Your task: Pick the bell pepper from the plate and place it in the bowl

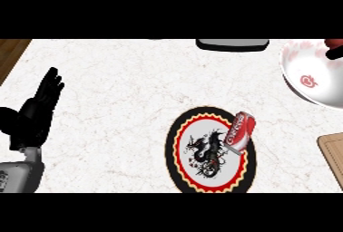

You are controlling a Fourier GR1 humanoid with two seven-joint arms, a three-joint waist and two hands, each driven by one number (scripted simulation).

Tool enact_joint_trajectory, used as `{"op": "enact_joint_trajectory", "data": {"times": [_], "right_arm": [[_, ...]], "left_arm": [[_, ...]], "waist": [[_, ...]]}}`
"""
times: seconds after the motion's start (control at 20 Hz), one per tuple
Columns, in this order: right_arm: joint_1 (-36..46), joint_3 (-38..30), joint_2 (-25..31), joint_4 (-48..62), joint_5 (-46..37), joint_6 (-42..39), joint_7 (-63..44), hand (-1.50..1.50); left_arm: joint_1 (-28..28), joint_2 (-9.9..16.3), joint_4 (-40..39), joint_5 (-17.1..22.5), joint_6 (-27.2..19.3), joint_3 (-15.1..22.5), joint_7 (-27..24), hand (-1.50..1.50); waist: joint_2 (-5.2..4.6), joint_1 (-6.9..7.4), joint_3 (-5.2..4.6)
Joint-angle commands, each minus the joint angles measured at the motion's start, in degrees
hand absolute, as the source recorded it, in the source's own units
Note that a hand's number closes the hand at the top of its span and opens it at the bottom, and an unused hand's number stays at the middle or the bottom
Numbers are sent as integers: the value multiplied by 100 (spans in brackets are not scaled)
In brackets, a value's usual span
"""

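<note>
A round plate with a black rim, a red scalloped band and a black dragon lies at the lower middle of the counter. A red soda can lies on its side across the plate's upper right edge. No bell pepper shows on the plate. A white bowl with a red emblem sits at the upper right, cut by the view's edge. Over the bowl's far side a small red thing shows, with a black piece, seemingly my right hand, right below it. My left hand rests open at the left, fingers up.
A dark grey object sits at the counter's far edge, top middle. A wooden board pokes in at the right edge below the bowl. Brown wood borders the counter at the top left corner.
</note>
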State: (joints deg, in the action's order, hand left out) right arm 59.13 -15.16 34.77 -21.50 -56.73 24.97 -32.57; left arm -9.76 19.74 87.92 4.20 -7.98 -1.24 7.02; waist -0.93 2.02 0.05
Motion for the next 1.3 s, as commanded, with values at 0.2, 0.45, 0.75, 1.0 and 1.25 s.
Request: {"op": "enact_joint_trajectory", "data": {"times": [0.2,0.45,0.75,1.0,1.25], "right_arm": [[-345,-698,150,833,690,-355,541,-150],[-472,-1209,293,658,1284,-307,1688,-150],[-462,-2452,207,-313,2642,593,2780,-150],[-991,-3252,242,-711,3697,151,3681,-150],[-2474,-3467,21,-1568,4295,-785,3741,-150]], "left_arm": [[0,-172,-68,-116,-63,37,-125,0],[-82,-81,-111,-56,96,-27,-42,0],[38,-55,-40,-76,-29,-147,10,0],[-12,-133,10,-136,-147,-161,133,0],[314,-55,11,-162,-51,-299,-64,0]], "waist": [[-12,12,11],[-11,11,18],[89,-201,23],[96,-240,8],[166,-402,-12]]}}
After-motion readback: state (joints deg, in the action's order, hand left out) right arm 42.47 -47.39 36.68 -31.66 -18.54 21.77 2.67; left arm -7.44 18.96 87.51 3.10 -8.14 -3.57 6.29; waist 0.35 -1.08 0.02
